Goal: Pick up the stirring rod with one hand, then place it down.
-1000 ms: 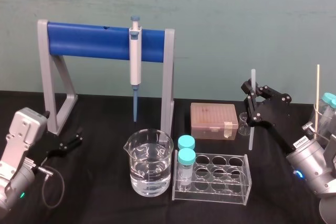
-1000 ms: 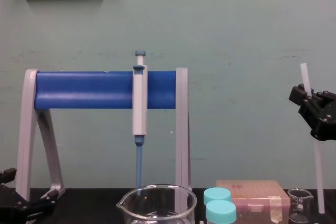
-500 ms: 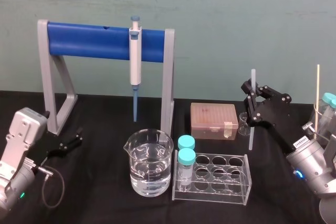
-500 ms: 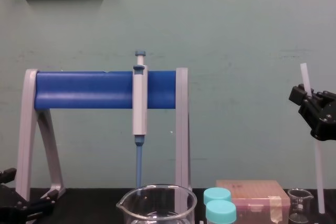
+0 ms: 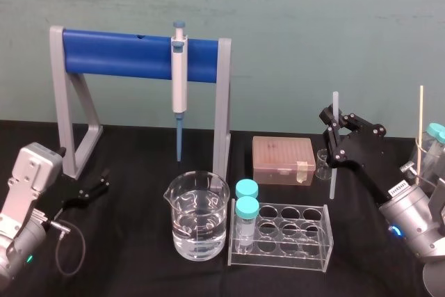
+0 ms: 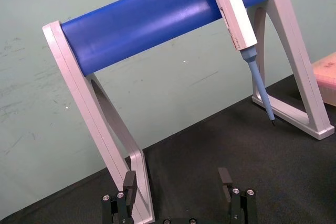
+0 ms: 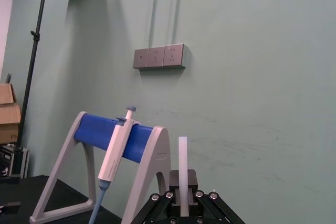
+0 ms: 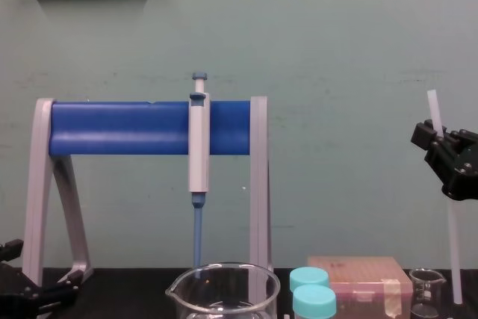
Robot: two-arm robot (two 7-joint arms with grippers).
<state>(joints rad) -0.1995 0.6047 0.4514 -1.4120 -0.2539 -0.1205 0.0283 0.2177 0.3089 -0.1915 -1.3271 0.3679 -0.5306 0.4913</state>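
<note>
The stirring rod (image 5: 333, 180) stands nearly upright at the right of the black surface (image 5: 132, 248), clamped a little below its top between the closed fingers of the right tool (image 5: 333, 131). In the chest view the rod (image 8: 452, 252) leans slightly, and its lower end comes down just beside the one small glass beaker (image 8: 427, 290). Whether that end touches the surface cannot be told, nor whether the small beaker holds anything. The right wrist view shows the rod (image 7: 182, 163) rising straight out of the tool's closed jaws. To the left of the small beaker sits one tan box (image 5: 283, 160), lid shut, with a strip of tape on its front corner. In front of it is one clear tube rack (image 5: 306, 241), which carries two teal-capped tubes (image 5: 245, 208) at its left end; six open holes lie beside them. Left of the rack stands one large glass beaker (image 5: 197, 217), roughly half full of clear liquid. Behind it is one stand (image 5: 118, 53) with a blue bar on grey legs, and a single pipette (image 5: 179, 88) hangs from it, tip down. The left tool (image 5: 94, 187) rests low at the left near the stand's foot, its two fingers (image 6: 129, 182) spread apart and holding nothing.
</note>
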